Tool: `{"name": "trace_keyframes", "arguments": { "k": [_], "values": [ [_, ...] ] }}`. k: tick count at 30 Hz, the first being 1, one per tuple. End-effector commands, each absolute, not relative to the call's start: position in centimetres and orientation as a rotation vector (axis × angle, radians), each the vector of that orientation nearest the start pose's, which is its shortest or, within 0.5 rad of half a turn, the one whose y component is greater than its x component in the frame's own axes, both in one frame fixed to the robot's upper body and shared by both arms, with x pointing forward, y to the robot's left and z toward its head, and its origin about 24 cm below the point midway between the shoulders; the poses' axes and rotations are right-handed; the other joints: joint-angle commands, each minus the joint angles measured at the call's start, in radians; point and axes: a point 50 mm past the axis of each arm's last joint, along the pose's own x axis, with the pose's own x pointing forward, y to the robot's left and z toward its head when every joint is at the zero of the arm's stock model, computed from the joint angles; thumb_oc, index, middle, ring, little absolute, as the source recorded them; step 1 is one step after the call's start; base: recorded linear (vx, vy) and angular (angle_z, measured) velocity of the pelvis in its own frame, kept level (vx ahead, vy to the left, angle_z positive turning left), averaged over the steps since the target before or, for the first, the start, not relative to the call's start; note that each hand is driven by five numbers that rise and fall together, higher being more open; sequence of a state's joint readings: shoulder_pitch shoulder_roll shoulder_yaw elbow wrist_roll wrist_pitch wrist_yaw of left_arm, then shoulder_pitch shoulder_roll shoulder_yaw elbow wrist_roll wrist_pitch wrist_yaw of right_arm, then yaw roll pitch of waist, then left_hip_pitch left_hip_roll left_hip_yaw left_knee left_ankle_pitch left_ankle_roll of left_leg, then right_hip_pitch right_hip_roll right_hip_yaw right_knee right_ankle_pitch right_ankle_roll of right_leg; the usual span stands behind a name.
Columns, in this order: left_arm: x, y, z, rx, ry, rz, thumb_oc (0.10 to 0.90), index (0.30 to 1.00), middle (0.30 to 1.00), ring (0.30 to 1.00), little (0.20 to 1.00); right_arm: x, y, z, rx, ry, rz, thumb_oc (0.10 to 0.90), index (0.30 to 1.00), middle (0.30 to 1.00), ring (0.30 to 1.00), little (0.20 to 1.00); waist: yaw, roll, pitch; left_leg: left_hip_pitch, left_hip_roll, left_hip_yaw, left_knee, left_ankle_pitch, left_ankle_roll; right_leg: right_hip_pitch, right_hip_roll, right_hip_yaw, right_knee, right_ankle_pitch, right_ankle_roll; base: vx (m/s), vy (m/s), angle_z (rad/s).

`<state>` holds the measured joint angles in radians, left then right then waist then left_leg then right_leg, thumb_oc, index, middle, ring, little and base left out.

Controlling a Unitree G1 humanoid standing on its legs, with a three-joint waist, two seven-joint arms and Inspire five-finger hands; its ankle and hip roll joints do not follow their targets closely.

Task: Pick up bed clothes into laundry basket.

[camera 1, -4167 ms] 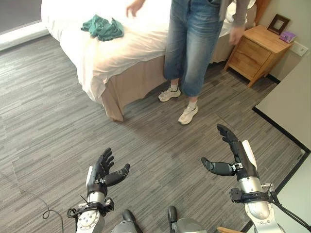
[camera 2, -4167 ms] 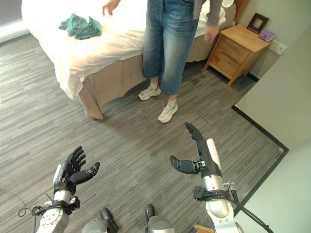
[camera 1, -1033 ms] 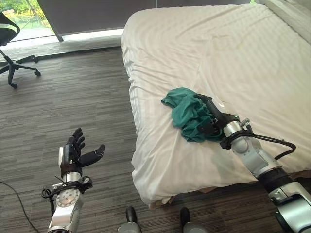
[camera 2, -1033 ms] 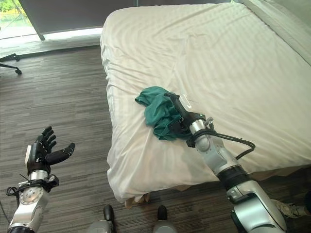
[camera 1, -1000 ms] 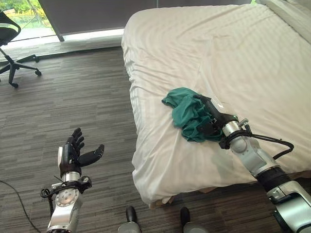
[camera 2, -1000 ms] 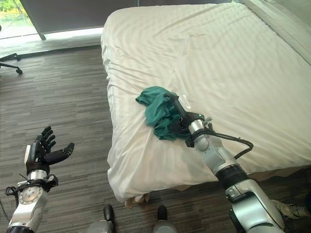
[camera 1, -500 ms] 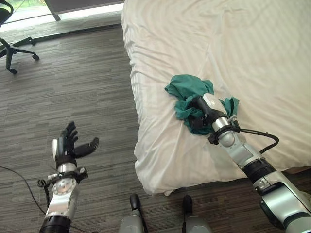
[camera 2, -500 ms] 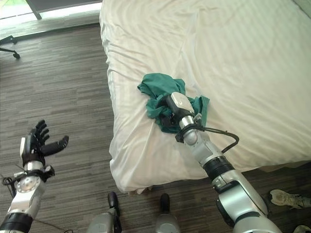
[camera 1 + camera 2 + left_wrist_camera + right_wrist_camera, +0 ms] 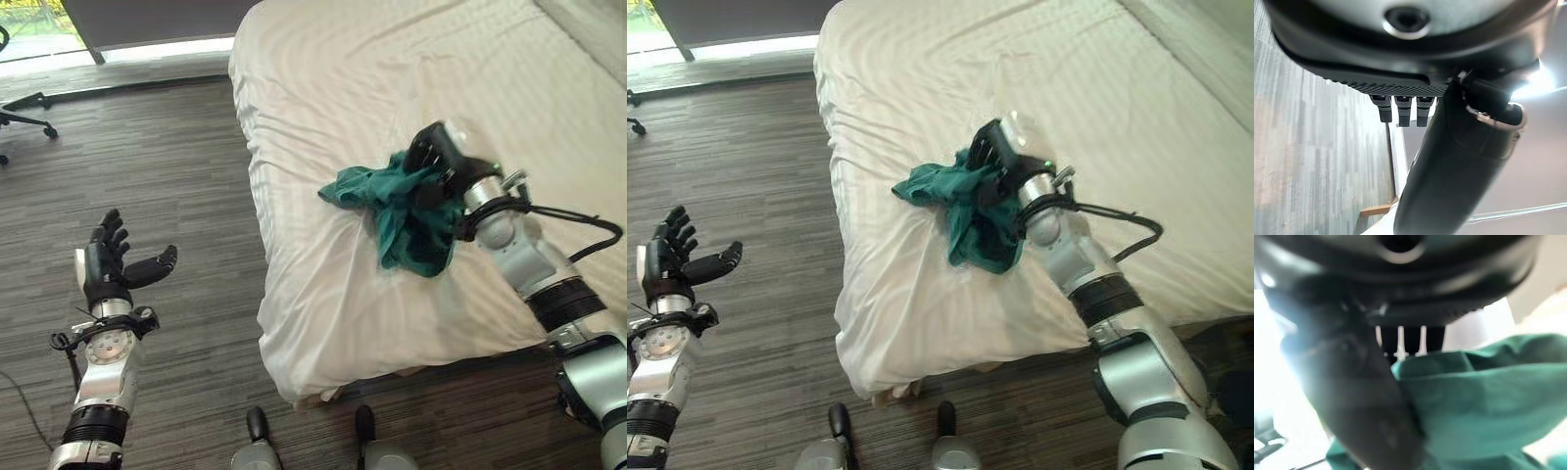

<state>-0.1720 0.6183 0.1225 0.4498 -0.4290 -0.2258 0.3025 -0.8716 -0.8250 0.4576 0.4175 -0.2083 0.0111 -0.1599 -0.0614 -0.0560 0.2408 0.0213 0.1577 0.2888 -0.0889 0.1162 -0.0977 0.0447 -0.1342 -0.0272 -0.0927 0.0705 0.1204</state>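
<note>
Now | R hand clenched on green cloth | L hand open, empty

Colours: teal garment on off-white bed, grey-brown floor.

Garment is plain teal green, no print, darker in the folds. Bed sheet is off-white/cream with a faint tone-on-tone stripe. Floor is grey-brown, fine streaky plank pattern in mixed light and dark strips. Right hand is black with a white cover on its back; forearm behind it silver-grey with a black band. Left hand is black, also with a white strip down its side, on a silver-grey wrist. Strip along the window wall is pale, almost white.
</note>
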Motion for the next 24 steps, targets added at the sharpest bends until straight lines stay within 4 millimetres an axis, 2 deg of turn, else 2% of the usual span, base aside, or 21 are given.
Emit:
{"name": "trace_keyframes", "arguments": {
  "k": [1,3,5,8,9,10,11,14,15,16,18,19,20,21,22,24],
  "values": [
    [26.7,34.7,16.2,0.278,-0.445,0.592,0.800,0.900,0.900,0.900,0.900,34.5,-23.2,29.2,-1.059,-0.678,-0.313,0.400,0.300,0.300,0.300,0.300,-0.035,-0.060,-0.135,0.069,-0.009,0.037,0.004,-0.097,-0.025,0.045,-0.109,-0.038,0.045,-0.064,0.081,0.05,0.126,0.01],
    [25.8,34.6,16.2,0.285,-0.466,0.597,0.800,0.900,0.900,0.900,0.900,32.7,-25.7,28.2,-1.073,-0.664,-0.387,0.400,0.300,0.300,0.300,0.300,-0.053,-0.061,-0.134,0.070,-0.020,0.039,0.002,-0.107,-0.018,0.041,-0.121,-0.039,0.050,-0.051,0.091,0.06,0.134,0.06],
    [24.9,34.0,16.2,0.303,-0.486,0.578,0.800,0.900,0.900,0.900,0.900,29.6,-28.4,27.0,-1.083,-0.643,-0.468,0.400,0.300,0.300,0.300,0.300,-0.070,-0.075,-0.141,0.063,-0.029,0.039,0.002,-0.114,-0.013,0.033,-0.131,-0.040,0.057,-0.034,0.101,0.02,0.086,0.23],
    [25.1,32.8,17.6,0.299,-0.564,0.564,0.800,0.900,0.900,0.900,0.900,26.1,-30.7,25.0,-1.034,-0.617,-0.556,0.400,0.300,0.300,0.300,0.300,-0.115,-0.093,-0.138,0.048,-0.034,0.051,0.002,-0.117,-0.012,-0.006,-0.133,-0.016,0.071,0.029,0.118,-0.03,0.030,0.08],
    [25.2,32.7,17.6,0.300,-0.563,0.559,0.800,0.900,0.900,0.900,0.900,25.9,-30.8,24.9,-1.034,-0.612,-0.560,0.400,0.300,0.300,0.300,0.300,-0.109,-0.095,-0.141,0.047,-0.034,0.051,0.002,-0.117,-0.012,-0.008,-0.133,-0.015,0.071,0.030,0.118,-0.06,0.017,0.10],
    [25.4,32.4,18.5,0.298,-0.604,0.560,0.800,0.900,0.900,0.900,0.900,24.8,-31.6,24.5,-1.011,-0.607,-0.592,0.400,0.300,0.300,0.300,0.300,-0.128,-0.095,-0.138,0.043,-0.030,0.064,0.002,-0.116,-0.010,-0.026,-0.128,-0.008,0.078,0.037,0.121,-0.12,0.023,-0.04],
    [25.5,31.8,20.2,0.307,-0.677,0.545,0.800,0.900,0.900,0.900,0.900,23.0,-32.6,24.1,-0.975,-0.613,-0.642,0.400,0.300,0.300,0.300,0.300,-0.154,-0.093,-0.135,0.040,-0.014,0.108,0.002,-0.118,-0.006,-0.046,-0.123,-0.043,0.106,0.026,0.120,-0.19,0.046,-0.29],
    [25.5,31.0,22.4,0.323,-0.767,0.515,0.800,0.900,0.900,0.900,0.900,20.6,-34.3,25.5,-0.977,-0.652,-0.716,0.400,0.300,0.300,0.300,0.300,-0.170,-0.095,-0.137,0.034,0.020,0.205,0.007,-0.097,-0.001,-0.052,-0.124,-0.161,0.196,-0.023,0.093,-0.20,0.084,-0.92],
    [25.5,31.0,22.4,0.321,-0.767,0.512,0.800,0.900,0.900,0.900,0.900,20.5,-34.3,25.6,-0.977,-0.653,-0.718,0.400,0.300,0.300,0.300,0.300,-0.166,-0.094,-0.136,0.034,0.021,0.208,0.004,-0.090,-0.001,-0.057,-0.122,-0.160,0.199,-0.021,0.090,-0.22,0.106,-1.36],
    [25.1,30.8,23.5,0.320,-0.817,0.500,0.800,0.900,0.900,0.900,0.900,19.6,-34.9,27.3,-1.011,-0.693,-0.741,0.400,0.300,0.300,0.300,0.300,-0.168,-0.097,-0.147,0.039,0.035,0.272,0.014,-0.087,0.004,-0.034,-0.130,-0.212,0.252,-0.057,0.081,-0.25,0.080,-1.21],
    [24.6,30.7,24.3,0.309,-0.860,0.491,0.800,0.900,0.900,0.900,0.900,18.9,-35.3,29.1,-1.050,-0.739,-0.765,0.400,0.300,0.300,0.300,0.300,-0.168,-0.102,-0.171,0.040,0.055,0.349,0.021,-0.076,0.017,-0.002,-0.152,-0.257,0.314,-0.054,0.080,-0.32,0.119,-1.21],
    [24.0,31.1,25.3,0.304,-0.905,0.511,0.800,0.900,0.900,0.900,0.900,18.4,-35.4,30.6,-1.070,-0.773,-0.774,0.400,0.300,0.300,0.300,0.300,-0.164,-0.109,-0.202,0.049,0.061,0.375,0.018,-0.088,0.019,0.032,-0.178,-0.249,0.347,-0.049,0.099,-0.22,0.094,-1.54],
    [24.0,31.1,25.3,0.301,-0.905,0.512,0.800,0.900,0.900,0.900,0.900,18.4,-35.4,30.7,-1.070,-0.773,-0.772,0.400,0.300,0.300,0.300,0.300,-0.158,-0.109,-0.202,0.054,0.057,0.383,0.017,-0.090,0.020,0.030,-0.182,-0.240,0.347,-0.046,0.103,-0.34,0.085,-2.04],
    [23.2,31.7,26.9,0.294,-0.976,0.545,0.800,0.900,0.900,0.900,0.900,18.4,-35.2,32.1,-1.066,-0.823,-0.775,0.400,0.300,0.300,0.300,0.300,-0.136,-0.107,-0.233,0.047,0.067,0.434,0.020,-0.079,0.034,0.073,-0.209,-0.246,0.390,-0.009,0.116,-0.23,0.063,-1.73],
    [23.2,31.8,26.9,0.292,-0.977,0.548,0.800,0.900,0.900,0.900,0.900,18.5,-35.2,32.2,-1.063,-0.826,-0.773,0.400,0.300,0.300,0.300,0.300,-0.132,-0.107,-0.232,0.049,0.065,0.441,0.019,-0.081,0.035,0.069,-0.212,-0.238,0.391,-0.006,0.120,-0.32,0.072,-1.64],
    [22.3,32.2,28.4,0.291,-1.046,0.573,0.800,0.900,0.900,0.900,0.900,18.8,-35.2,32.7,-1.032,-0.852,-0.772,0.400,0.300,0.300,0.300,0.300,-0.109,-0.104,-0.256,0.046,0.064,0.486,0.022,-0.077,0.050,0.103,-0.226,-0.223,0.436,0.073,0.141,-0.23,0.038,-1.37]
  ]
}}
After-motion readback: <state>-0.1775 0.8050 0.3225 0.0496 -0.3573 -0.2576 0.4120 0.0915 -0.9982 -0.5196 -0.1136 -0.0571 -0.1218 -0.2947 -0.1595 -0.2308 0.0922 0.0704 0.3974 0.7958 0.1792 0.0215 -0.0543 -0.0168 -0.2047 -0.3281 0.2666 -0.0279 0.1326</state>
